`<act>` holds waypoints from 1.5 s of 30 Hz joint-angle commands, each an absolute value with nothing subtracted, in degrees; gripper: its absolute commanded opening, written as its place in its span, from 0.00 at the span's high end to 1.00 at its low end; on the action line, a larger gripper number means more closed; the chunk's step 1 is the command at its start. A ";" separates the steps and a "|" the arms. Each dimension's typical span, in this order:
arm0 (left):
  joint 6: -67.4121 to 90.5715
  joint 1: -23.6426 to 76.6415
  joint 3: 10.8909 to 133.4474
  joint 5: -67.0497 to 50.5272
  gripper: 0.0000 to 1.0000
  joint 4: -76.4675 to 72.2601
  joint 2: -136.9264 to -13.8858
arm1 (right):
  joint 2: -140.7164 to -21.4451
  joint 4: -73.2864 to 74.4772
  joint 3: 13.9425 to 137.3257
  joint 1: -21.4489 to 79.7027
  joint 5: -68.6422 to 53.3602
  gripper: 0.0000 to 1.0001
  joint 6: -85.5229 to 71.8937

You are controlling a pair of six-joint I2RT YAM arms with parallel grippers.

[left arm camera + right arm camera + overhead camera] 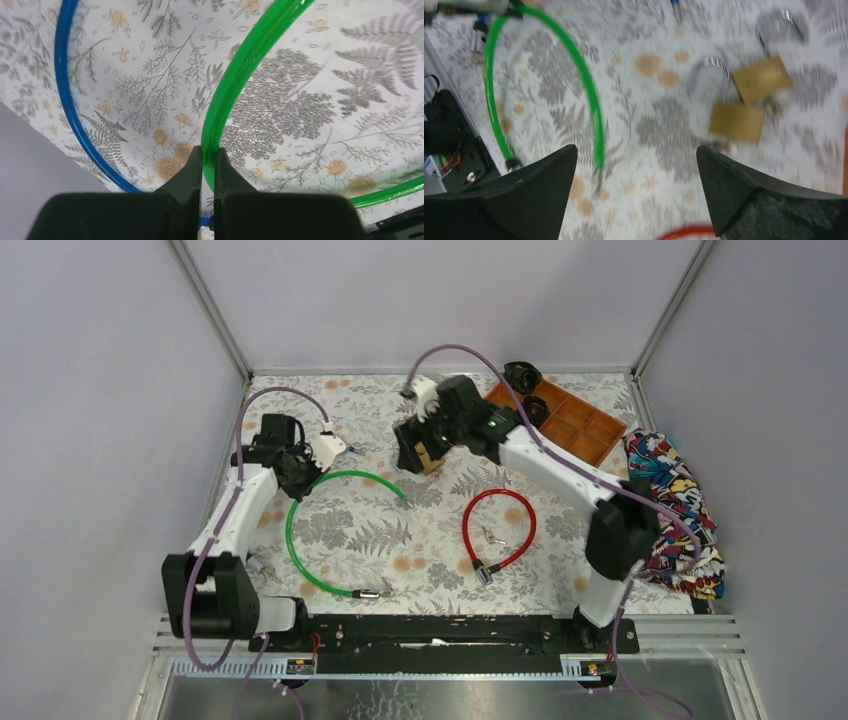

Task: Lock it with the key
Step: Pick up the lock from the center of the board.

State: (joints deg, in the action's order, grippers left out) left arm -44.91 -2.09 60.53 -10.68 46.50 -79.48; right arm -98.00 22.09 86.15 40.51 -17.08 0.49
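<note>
My left gripper is shut on the green cable loop, which it holds up above the floral cloth. My right gripper is open and empty, hovering over the cloth beside the green cable's end. Two brass padlocks with silver shackles lie just ahead of it; the view is blurred. In the top view the right gripper covers most of the padlocks. A small key lies inside the red cable loop.
A blue cable curves left of the green one. An orange compartment tray with black parts stands at the back right. A patterned cloth heap lies by the right edge. Grey walls enclose the table.
</note>
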 commanded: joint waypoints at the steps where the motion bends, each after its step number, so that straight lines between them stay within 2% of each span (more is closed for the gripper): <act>1: -50.32 0.98 57.32 -12.42 1.00 45.88 -72.73 | -109.38 13.79 97.93 41.22 -27.54 0.02 7.78; 6: -50.55 4.43 56.06 -11.43 1.00 42.91 -68.06 | -118.16 18.34 106.24 42.90 -33.62 0.00 6.86; 10: -51.44 6.04 54.64 -10.17 1.00 40.92 -65.77 | -118.53 18.53 105.34 43.91 -38.48 0.02 3.72; 20: -51.29 8.59 52.53 -9.76 1.00 37.66 -62.43 | -117.93 14.42 97.88 45.56 -40.85 0.10 -3.44; 21: -50.97 8.61 52.48 -10.22 1.00 37.34 -61.94 | -117.80 14.57 97.64 45.61 -39.92 0.16 -3.54; 22: -50.65 8.61 52.47 -10.78 1.00 37.11 -61.55 | -117.63 14.40 97.15 45.69 -38.95 0.31 -3.63; 25: -48.48 8.70 53.37 -11.91 1.00 36.82 -60.77 | -116.52 15.25 96.38 45.61 -35.28 0.87 -4.22; 26: -47.26 8.74 53.97 -12.74 1.00 37.14 -60.67 | -115.77 15.81 96.37 45.61 -33.64 1.00 -4.25; 28: -44.27 8.64 55.41 -15.59 1.00 38.93 -60.22 | -112.94 15.99 95.40 45.61 -29.96 1.00 -3.13; 29: -42.74 8.62 55.96 -17.65 0.86 39.85 -59.78 | -110.82 14.75 93.49 45.47 -28.91 1.00 -2.00; 30: -41.52 8.61 56.15 -19.73 0.59 40.43 -59.05 | -107.58 12.23 90.53 45.32 -28.38 1.00 -0.68; 31: -40.74 8.55 56.07 -22.04 0.41 40.84 -57.95 | -103.80 8.70 86.90 45.04 -28.08 1.00 1.00; 32: -40.12 8.53 55.66 -24.31 0.28 40.85 -56.76 | -100.17 5.38 82.85 44.74 -28.19 1.00 2.77; 35: -39.17 8.50 55.73 -32.29 0.09 41.14 -52.48 | -89.70 1.13 74.92 43.27 -31.58 1.00 7.86; 37: -39.42 8.59 56.79 -40.77 0.02 41.79 -49.23 | -84.27 3.39 73.24 42.50 -33.34 1.00 11.08; 40: -37.17 8.61 56.50 -51.59 0.02 38.94 -42.97 | -77.04 8.49 73.54 41.61 -35.19 1.00 15.30; 45: -33.64 8.61 56.94 -56.03 0.01 33.83 -37.99 | -68.40 15.23 76.73 38.64 -32.67 1.00 17.77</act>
State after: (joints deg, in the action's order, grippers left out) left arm -37.30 8.29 55.02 -46.37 39.27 -40.05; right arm -73.87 13.19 72.53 40.82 -32.67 13.50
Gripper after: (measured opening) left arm 0.983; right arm 0.186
